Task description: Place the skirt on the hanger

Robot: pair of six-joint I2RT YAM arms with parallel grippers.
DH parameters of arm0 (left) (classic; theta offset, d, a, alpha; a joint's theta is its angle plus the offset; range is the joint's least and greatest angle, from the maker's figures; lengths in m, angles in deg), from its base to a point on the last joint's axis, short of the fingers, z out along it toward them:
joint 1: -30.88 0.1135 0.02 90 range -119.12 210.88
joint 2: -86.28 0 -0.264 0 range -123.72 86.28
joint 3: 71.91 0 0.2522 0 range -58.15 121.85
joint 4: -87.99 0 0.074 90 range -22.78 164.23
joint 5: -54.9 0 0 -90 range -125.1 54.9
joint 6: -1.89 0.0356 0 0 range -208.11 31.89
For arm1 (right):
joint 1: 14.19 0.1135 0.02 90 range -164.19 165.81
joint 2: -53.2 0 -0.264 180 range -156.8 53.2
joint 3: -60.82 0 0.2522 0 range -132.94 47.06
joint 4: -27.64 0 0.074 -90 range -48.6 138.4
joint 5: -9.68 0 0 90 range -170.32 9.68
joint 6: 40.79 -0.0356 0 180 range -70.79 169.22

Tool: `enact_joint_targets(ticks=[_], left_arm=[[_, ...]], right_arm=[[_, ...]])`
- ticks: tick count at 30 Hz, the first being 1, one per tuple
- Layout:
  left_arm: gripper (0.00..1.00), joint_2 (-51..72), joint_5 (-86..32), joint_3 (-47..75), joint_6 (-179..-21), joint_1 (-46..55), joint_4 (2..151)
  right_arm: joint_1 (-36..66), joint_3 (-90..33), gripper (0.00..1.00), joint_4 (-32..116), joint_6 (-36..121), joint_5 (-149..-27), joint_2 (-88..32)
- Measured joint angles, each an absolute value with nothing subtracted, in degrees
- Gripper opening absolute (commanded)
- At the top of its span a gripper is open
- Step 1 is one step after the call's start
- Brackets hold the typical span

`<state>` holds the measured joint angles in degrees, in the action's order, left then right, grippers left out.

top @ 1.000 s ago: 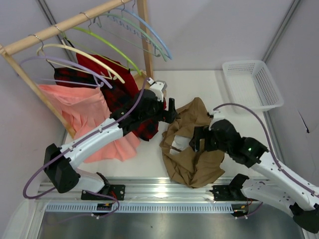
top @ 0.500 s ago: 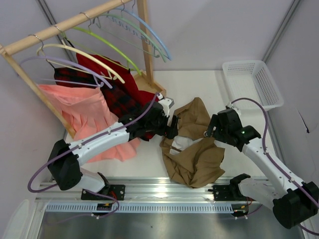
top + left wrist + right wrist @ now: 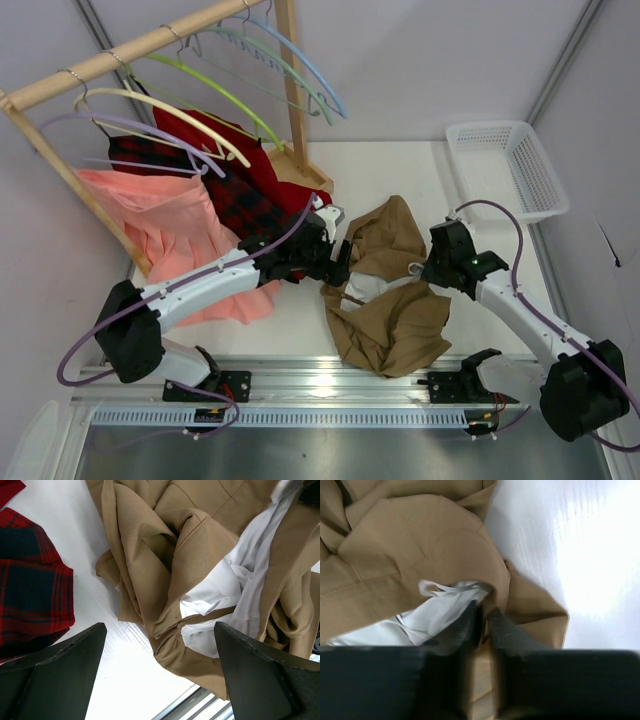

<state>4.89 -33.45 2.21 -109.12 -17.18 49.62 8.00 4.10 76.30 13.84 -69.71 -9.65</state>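
The tan skirt [image 3: 392,300] lies crumpled on the white table, its white lining [image 3: 372,285] showing. My left gripper [image 3: 340,262] hovers open over the skirt's left edge; in the left wrist view the waistband fold [image 3: 172,625] lies between its wide-spread fingers [image 3: 65,670]. My right gripper [image 3: 425,268] is at the skirt's right side. In the right wrist view its fingers [image 3: 470,625] pinch a fold of the skirt [image 3: 420,540] beside the lining [image 3: 415,622]. The pale sage-green hanger [image 3: 262,48] hangs empty on the rack.
A wooden rack [image 3: 130,50] at the back left holds several hangers, a red-and-black plaid skirt [image 3: 235,195] and a salmon-pink skirt [image 3: 165,225]. A white basket [image 3: 505,165] stands at the back right. A metal rail [image 3: 320,385] runs along the near edge.
My right gripper swung in to the skirt's right edge and shut on the fabric. My left gripper dropped toward the skirt's left edge and stayed open.
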Motion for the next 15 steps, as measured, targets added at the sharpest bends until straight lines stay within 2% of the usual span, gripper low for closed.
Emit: enact_joint_targets(ticks=[1, 5, 8, 15], left_arm=[[0.96, 4.89, -33.49, 2.21, -109.10, -17.18, 49.60], [0.96, 4.89, -33.51, 2.21, -109.06, -17.18, 49.58], [0.96, 4.89, -33.38, 2.43, -108.66, -17.18, 49.62], [0.96, 4.85, -33.32, 8.14, -103.90, -17.18, 52.68]], right_arm=[[8.00, 4.10, 0.00, 76.14, 13.88, -69.78, -10.08], [8.00, 2.40, 0.00, 78.53, 14.58, -69.69, -10.32], [8.35, -3.59, 0.00, 81.35, 16.88, -70.45, -9.73], [11.08, -12.46, 0.00, 78.42, 23.19, -75.09, 1.39]])
